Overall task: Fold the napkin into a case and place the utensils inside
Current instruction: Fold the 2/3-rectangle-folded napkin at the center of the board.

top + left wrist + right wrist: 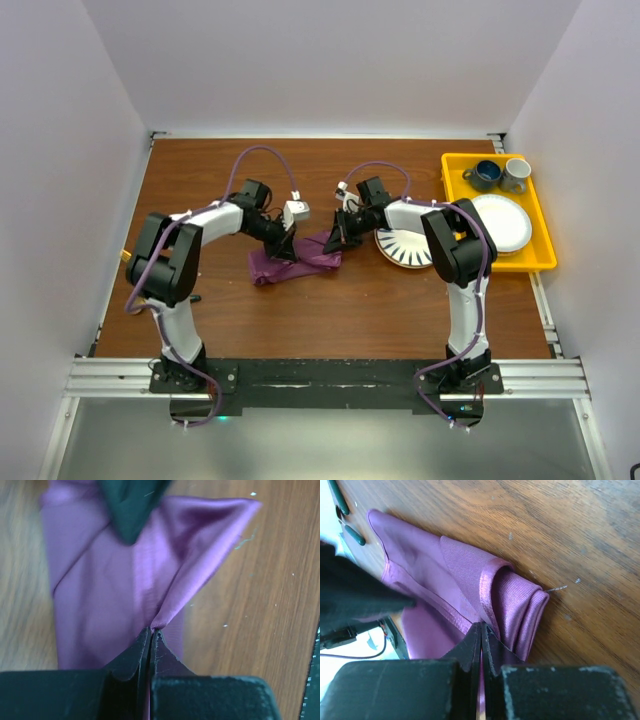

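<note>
The plum-purple napkin [292,262] lies bunched and partly folded on the brown table, between the two arms. My left gripper [287,247] is shut on a pinched fold of the napkin [125,595], which rises into a ridge from its tips [151,630]. My right gripper [333,238] is shut on the napkin [470,595] at its right end, where folded layers curl over beside its tips [481,625]. The utensils are mostly hidden by the left arm. No finished case shows.
A striped plate [403,247] sits just right of the right gripper. A yellow tray [455,165] at the back right holds a white plate [505,222], a dark blue cup [487,175] and a grey mug [516,174].
</note>
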